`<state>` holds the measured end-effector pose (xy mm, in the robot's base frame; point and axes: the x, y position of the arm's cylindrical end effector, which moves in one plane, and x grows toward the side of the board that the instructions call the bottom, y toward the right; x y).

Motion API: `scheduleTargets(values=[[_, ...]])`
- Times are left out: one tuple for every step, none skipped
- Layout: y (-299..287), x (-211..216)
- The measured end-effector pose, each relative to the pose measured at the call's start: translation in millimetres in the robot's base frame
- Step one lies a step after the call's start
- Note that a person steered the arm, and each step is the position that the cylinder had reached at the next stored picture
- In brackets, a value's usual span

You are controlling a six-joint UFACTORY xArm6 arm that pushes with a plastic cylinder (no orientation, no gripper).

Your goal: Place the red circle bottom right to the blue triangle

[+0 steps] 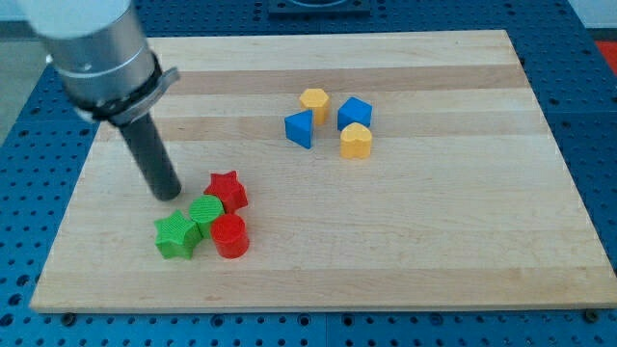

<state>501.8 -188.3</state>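
My tip (171, 196) rests on the wooden tabletop (434, 241), just at ten o'clock of the green round block (206, 210) and at nine o'clock of the red star (228, 190); I carry no gripper, only this dark rod, so nothing is grasped. The rod's upper part and its grey housing (92, 48) are cut off at the view's top left. No brand, label or writing can be read anywhere. The red circle (230, 236) stands at four o'clock of my tip, touching the green round block, with a green star (176, 235) at its nine o'clock. Well apart, towards two o'clock, the blue triangle (300, 127) sits near an orange hexagon (314, 101), a blue cube (355, 113) and an orange heart (356, 141). Blue perforated board (588, 116) surrounds the tabletop.
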Motion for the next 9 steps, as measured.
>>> scheduleTargets(values=[[-16,37],[-35,69],[-28,93],[-21,91],[8,90],[41,89],[65,82],[78,68],[90,57]])
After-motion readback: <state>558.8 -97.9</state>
